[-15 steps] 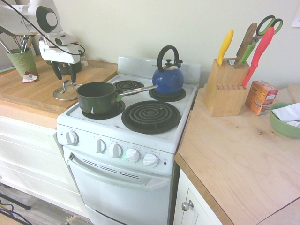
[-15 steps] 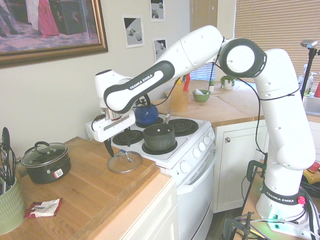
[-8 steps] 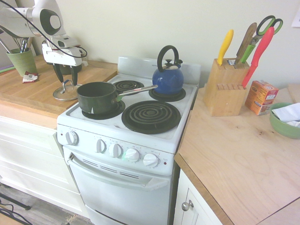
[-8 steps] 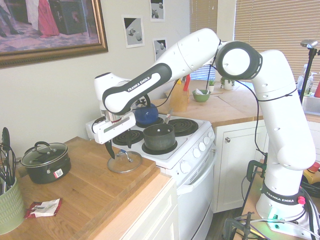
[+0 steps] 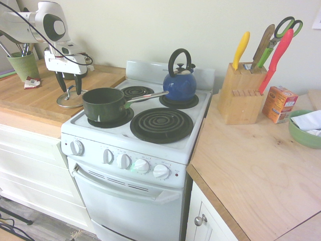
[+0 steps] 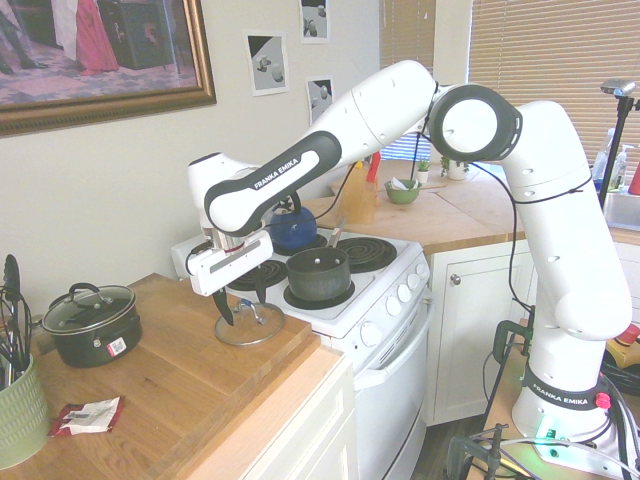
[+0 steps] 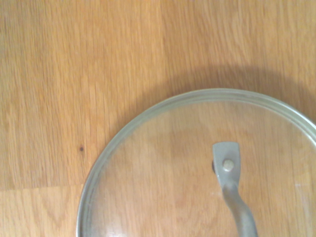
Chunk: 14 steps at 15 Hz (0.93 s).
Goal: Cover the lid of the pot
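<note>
Lid (image 5: 70, 98): round clear glass, silver metal rim, small arched metal handle (image 7: 232, 190) riveted on top; lies flat on wooden worktop (image 5: 35, 98), at 9 o'clock of the pot (image 5: 104, 104) on the stove's front burner. Hand (image 5: 68, 89) directly above lid handle, fingers spread wide, empty.

Glass lid (image 7: 163, 182) flat on wooden countertop (image 7: 74, 74)
</note>
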Tool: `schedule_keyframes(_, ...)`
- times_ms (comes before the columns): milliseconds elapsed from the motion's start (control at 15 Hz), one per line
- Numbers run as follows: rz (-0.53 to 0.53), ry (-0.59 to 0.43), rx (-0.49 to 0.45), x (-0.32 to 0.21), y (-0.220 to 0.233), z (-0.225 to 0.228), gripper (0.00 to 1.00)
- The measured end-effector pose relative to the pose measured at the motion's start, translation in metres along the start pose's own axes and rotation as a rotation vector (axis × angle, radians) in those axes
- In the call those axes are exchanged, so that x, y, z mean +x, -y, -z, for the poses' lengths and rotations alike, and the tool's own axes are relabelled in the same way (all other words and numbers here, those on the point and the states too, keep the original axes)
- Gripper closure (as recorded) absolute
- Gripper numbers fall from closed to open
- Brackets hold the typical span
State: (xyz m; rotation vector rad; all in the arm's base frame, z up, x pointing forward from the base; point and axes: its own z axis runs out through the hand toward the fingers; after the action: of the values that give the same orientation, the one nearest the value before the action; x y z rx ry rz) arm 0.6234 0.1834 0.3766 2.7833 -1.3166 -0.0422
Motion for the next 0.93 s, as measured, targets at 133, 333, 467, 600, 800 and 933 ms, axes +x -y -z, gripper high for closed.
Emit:
schedule_keyframes(133, 0.0, 0.001, -0.001, 0.0001, 0.0, -0.0006, 1.0)
schedule_keyframes(333, 0.0, 0.001, -0.001, 0.0004, 0.0004, -0.002, 1.0)
schedule_keyframes(467, 0.001, 0.001, -0.001, 0.0003, 0.0007, -0.0028, 1.0)
schedule_keyframes(600, 0.001, 0.001, -0.001, 0.0005, 0.0007, -0.0031, 1.0)
schedule_keyframes(800, 0.001, -0.001, 0.002, 0.0027, 0.0003, -0.0031, 1.0)
schedule_keyframes(933, 0.001, -0.002, 0.003, 0.005, -0.0005, -0.0031, 1.0)
